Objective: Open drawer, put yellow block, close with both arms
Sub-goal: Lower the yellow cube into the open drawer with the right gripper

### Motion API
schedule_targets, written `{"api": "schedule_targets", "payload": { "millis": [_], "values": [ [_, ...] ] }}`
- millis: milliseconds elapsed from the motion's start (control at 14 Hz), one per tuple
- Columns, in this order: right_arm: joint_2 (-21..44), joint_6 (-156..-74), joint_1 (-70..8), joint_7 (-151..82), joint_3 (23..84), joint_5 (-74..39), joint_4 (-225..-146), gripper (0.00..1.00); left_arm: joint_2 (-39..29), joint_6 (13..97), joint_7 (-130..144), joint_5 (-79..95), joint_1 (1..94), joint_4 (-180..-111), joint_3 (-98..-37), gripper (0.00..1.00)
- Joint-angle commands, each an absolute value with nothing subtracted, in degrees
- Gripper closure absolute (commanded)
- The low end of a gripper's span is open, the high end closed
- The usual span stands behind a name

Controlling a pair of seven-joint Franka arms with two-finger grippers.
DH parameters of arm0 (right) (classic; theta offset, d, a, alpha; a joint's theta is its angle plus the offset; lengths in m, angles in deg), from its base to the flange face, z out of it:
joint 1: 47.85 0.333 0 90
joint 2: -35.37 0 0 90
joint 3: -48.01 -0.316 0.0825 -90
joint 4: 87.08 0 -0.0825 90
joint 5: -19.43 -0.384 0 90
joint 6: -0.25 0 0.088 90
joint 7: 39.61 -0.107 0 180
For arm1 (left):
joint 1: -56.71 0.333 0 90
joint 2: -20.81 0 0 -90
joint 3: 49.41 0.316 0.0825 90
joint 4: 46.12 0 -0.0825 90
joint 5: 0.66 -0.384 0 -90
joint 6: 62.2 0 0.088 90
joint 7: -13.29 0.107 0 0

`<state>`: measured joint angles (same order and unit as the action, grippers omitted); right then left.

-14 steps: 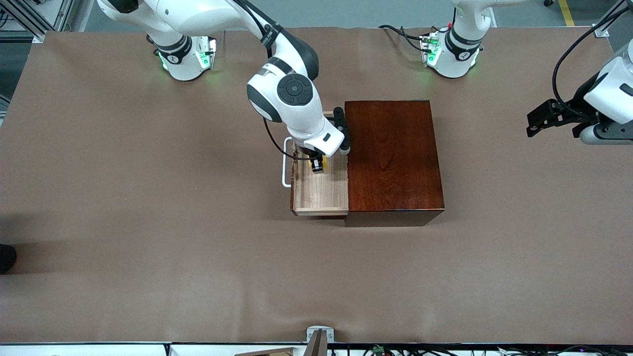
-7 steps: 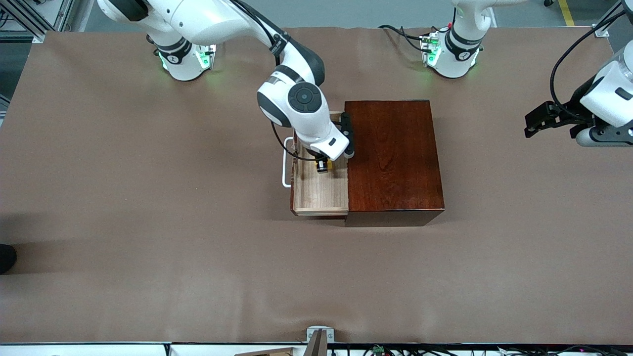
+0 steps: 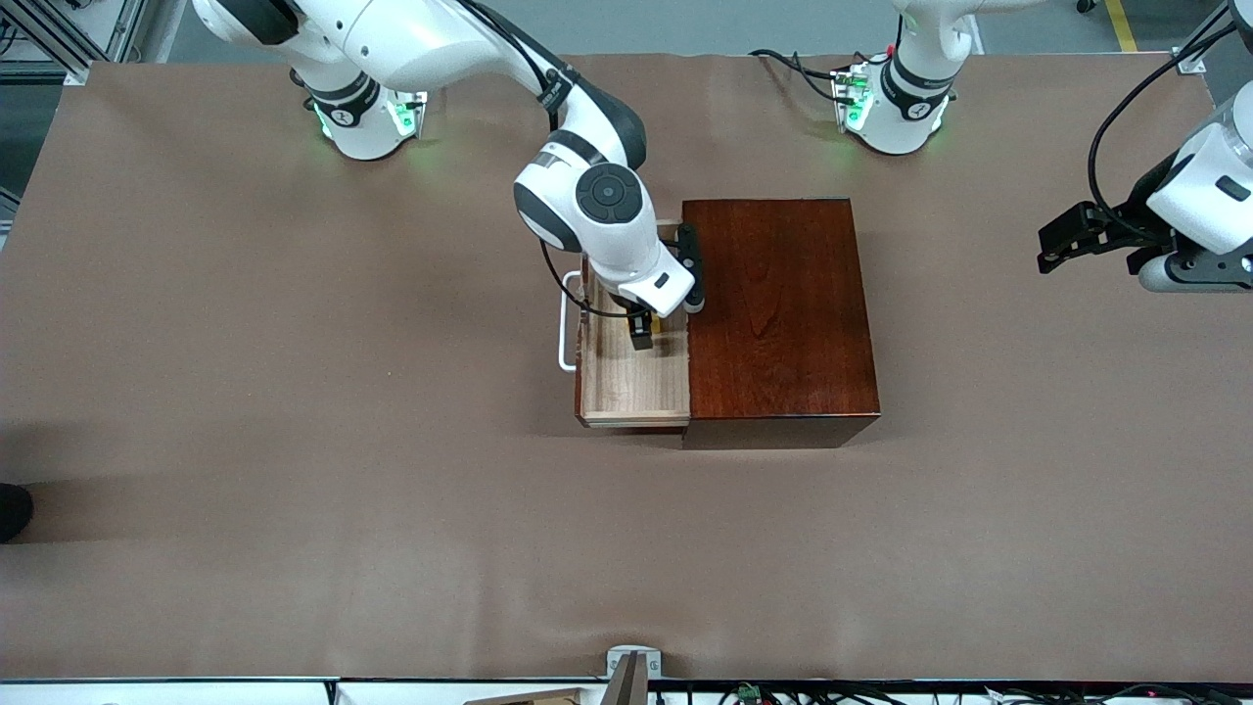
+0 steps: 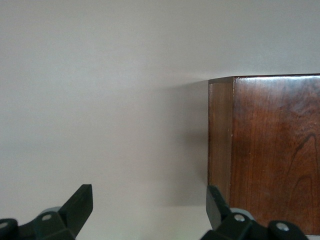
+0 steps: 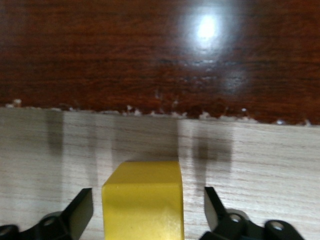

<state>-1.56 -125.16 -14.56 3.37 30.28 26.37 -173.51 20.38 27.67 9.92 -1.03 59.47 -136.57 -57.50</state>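
Right gripper (image 3: 641, 336) down in the open drawer (image 3: 626, 382), fingers spread, gaps either side of the block (image 5: 143, 200) on the drawer floor. Left gripper (image 3: 1062, 240) waits off the box (image 3: 778, 308), open, empty.

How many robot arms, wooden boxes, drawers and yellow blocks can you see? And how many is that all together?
Robot arms: 2, the right arm and the left arm
Wooden box: 1
Drawer: 1, pulled open
Yellow block: 1, in the drawer
Total: 5
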Motion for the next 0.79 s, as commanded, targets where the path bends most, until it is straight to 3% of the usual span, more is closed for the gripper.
{"api": "schedule_targets", "payload": {
  "millis": [0, 714],
  "values": [
    [-1.28, -124.46, -14.89, 2.04, 30.26, 27.07, -172.43, 0.00, 20.63, 28.15, 10.92, 0.48, 60.05, -136.91, -57.68, 0.00],
    [9.35, -112.97, -19.98, -4.52, 30.26, 26.37, -172.51, 0.00, 20.55, 28.15, 10.92, 0.48, 60.31, -137.35, -57.68, 0.00]
  ]
}}
